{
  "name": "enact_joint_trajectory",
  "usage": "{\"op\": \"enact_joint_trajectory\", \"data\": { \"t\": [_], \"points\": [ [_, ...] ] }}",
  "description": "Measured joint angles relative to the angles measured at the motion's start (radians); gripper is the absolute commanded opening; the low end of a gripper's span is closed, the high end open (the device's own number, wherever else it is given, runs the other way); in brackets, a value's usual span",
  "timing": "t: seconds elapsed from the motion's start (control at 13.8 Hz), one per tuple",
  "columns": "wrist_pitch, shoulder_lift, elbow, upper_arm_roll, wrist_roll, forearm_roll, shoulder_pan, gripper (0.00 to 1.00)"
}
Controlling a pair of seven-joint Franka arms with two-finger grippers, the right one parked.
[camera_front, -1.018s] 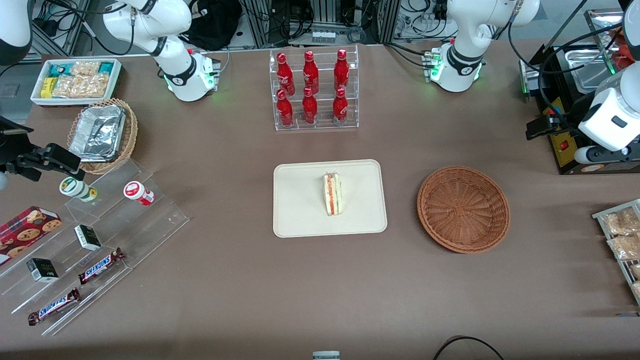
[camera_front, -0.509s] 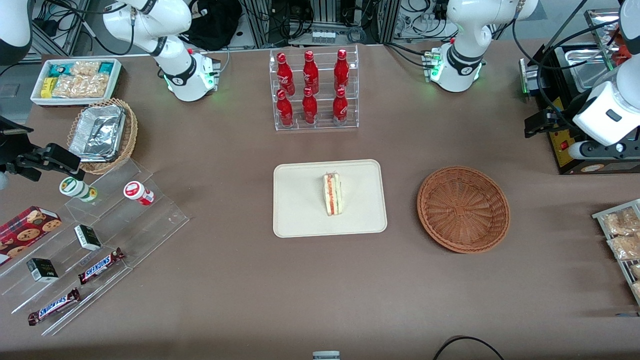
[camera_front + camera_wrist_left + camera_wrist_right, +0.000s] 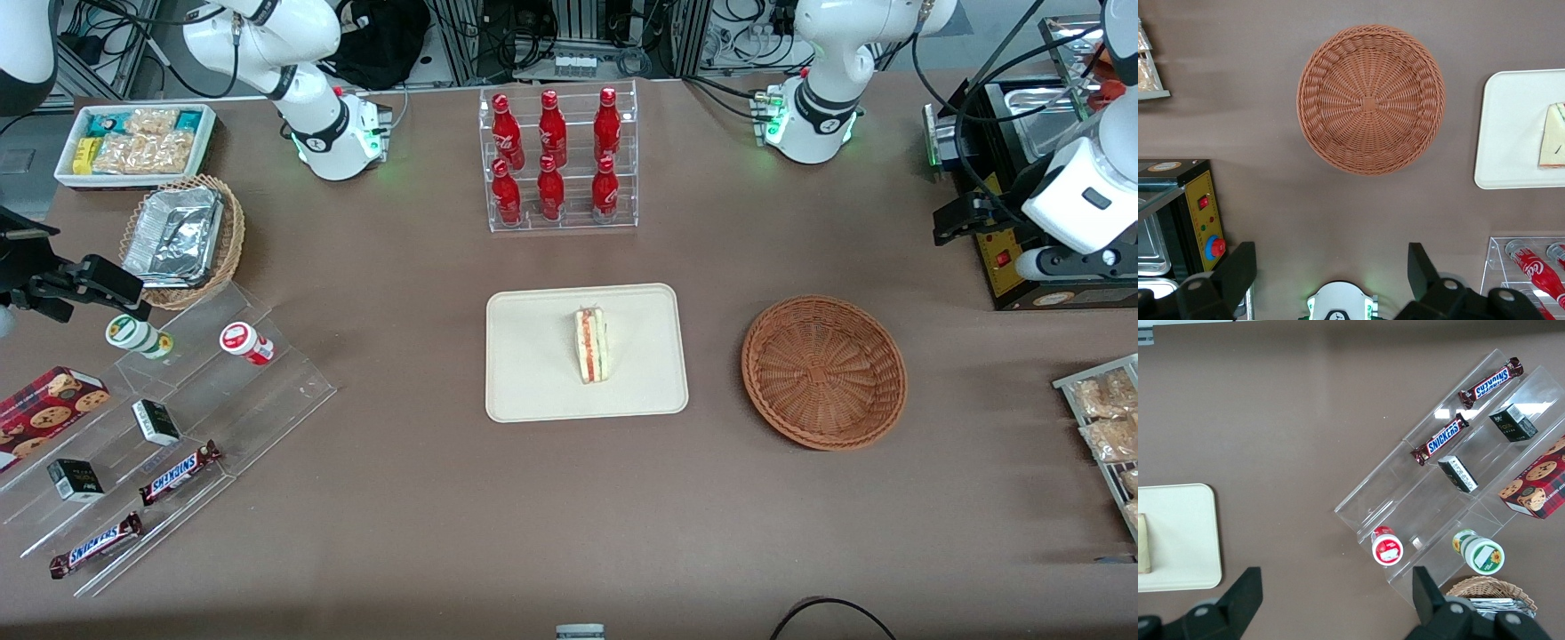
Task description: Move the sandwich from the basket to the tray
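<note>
The sandwich (image 3: 591, 345) lies on the tray (image 3: 533, 391) at mid-table. Beside the tray, toward the working arm's end, sits the basket (image 3: 824, 371), holding nothing. The gripper (image 3: 1331, 280) hangs high above the table, fingers (image 3: 1238, 270) spread wide, gripping nothing.

Bright, even overhead light fills the front view, with soft shadows beside the basket (image 3: 824, 372) and glare on the foil trays (image 3: 173, 236) at upper left. The gripper (image 3: 1330, 252), spread wide high above the table near the basket, reads dark and slightly soft.
</note>
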Motion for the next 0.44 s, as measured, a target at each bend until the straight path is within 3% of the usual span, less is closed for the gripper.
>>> {"op": "enact_joint_trajectory", "data": {
  "t": [0.44],
  "points": [
    [-0.002,-0.042,0.000,0.000,0.000,0.005,0.001,1.00]
  ]
}}
